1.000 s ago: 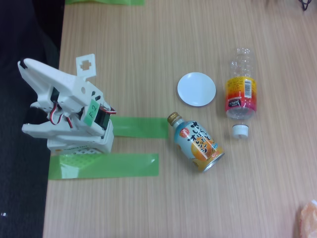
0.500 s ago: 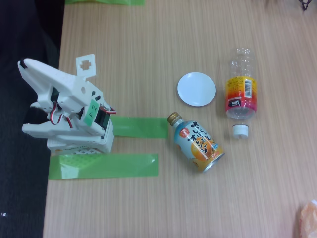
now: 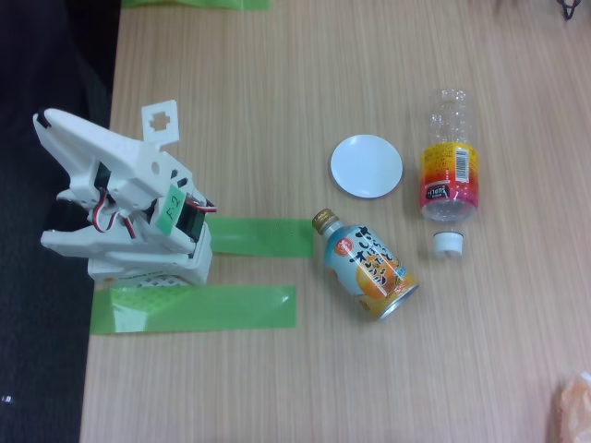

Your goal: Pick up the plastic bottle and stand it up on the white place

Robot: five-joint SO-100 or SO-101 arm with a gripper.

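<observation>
Fixed view: plastic bottle [image 3: 449, 169] lies just right of white place [image 3: 367, 166]; gripper [image 3: 55, 152] jaws unclear.

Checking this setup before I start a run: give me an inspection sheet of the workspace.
Surface: light wooden table, three green tape strips.
Job's things: clear plastic bottle with a yellow-orange-red label lying on its side, white cap toward the bottom of the fixed view; small flat round white disc bare, left of it.
Clutter: light-blue and orange metal bottle-can with gold cap lying on its side; orange-pink item at the lower right edge.
Grippers: white arm folded at the table's left edge; jaw state unclear.
Cables: red servo wires on the arm.
Surroundings: dark floor at left.
</observation>
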